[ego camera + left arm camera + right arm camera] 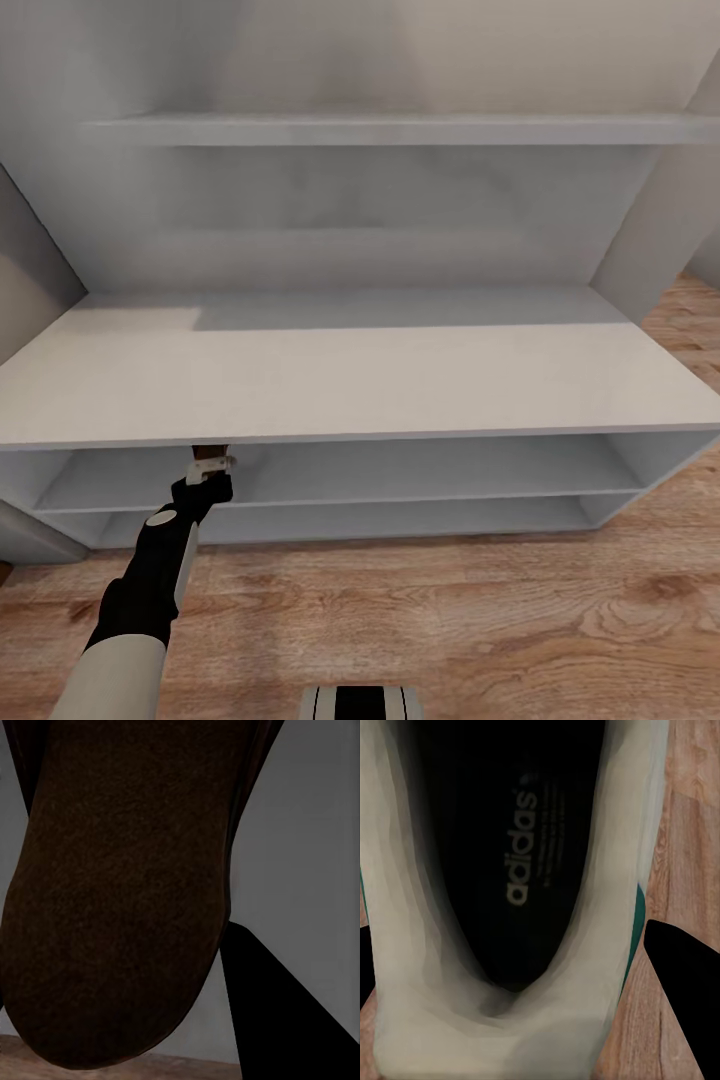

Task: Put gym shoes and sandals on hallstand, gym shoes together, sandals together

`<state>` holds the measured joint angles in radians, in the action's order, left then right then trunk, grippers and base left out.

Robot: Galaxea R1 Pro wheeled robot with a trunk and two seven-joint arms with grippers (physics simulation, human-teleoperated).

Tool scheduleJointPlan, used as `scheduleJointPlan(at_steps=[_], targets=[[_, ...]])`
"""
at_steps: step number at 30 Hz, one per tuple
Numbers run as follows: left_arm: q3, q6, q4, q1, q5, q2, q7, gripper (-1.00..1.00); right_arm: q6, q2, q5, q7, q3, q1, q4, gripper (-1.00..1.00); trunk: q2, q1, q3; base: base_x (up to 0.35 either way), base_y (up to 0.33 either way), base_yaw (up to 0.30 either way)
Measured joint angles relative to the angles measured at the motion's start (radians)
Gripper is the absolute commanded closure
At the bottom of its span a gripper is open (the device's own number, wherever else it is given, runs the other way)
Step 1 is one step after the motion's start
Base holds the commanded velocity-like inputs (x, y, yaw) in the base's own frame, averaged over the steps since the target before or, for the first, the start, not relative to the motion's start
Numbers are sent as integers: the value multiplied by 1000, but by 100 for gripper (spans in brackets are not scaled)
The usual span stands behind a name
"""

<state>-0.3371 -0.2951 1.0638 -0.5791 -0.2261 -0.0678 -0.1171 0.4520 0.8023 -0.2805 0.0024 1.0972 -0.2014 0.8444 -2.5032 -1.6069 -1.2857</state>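
Left gripper (212, 466) reaches under the rack's (350, 380) top, jaws clenched on a sandal (112, 892), light, floppy, best pinched at the sole; right-hand jaws sit around a sneaker's (502, 1020) stiff heel collar over floor (690, 832), grip uncertain

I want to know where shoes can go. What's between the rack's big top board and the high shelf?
Nothing: in the head view, only bare grey back panel lies between the top board and high shelf.

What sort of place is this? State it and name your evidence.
Probably a home corridor or entryway: a wide pale grey hallstand with open shelves stands on a wood-plank floor, and a sneaker sits at the right gripper.
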Motion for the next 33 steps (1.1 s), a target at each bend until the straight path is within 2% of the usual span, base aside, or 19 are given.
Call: scheduleJointPlan(at_steps=[14, 33], targets=[[0, 0, 0, 0, 0, 0, 0, 100, 0, 0, 0, 0, -1, 0, 0, 100, 0, 0, 0, 65, 0, 0], [0, -1, 0, 0, 1, 0, 0, 100, 0, 0, 0, 0, 0, 0, 0, 100, 0, 0, 0, 3, 0, 0]])
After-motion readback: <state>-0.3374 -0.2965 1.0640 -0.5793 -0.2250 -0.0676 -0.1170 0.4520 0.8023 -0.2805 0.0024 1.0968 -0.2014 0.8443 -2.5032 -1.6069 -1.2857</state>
